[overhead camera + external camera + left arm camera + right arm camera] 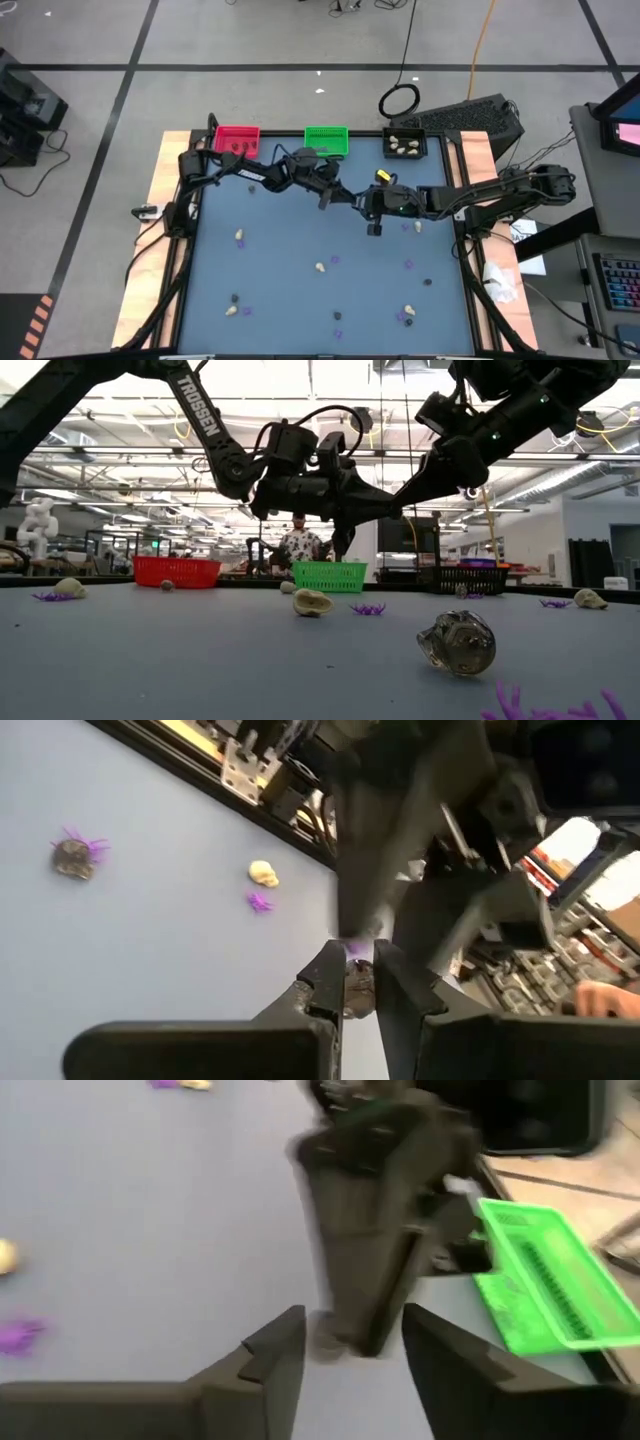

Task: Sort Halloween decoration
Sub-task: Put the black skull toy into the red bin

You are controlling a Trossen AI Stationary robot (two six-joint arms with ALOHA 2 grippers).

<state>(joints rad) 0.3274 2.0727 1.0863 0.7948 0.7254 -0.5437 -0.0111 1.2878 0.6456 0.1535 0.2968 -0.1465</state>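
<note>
Both grippers meet in the air over the middle of the blue table. My left gripper reaches in level from the left and is shut on something thin, with a speck of purple just beyond it. My right gripper comes from the right, slanting down, and stands open, its fingers on either side of the left gripper's tips. Whether it touches them I cannot tell. Loose decorations lie on the table: cream lumps, purple bits and dark lumps. My left gripper pinches the thin thing between its two fingers, near their free ends. The fingers come at it about level from the table's left side. The thin thing is lifted clear of the table.
A red bin, a green bin and a black bin with cream lumps in it stand along the far edge. A dark lump and a cream one lie toward the near edge. A person shows in the room beyond.
</note>
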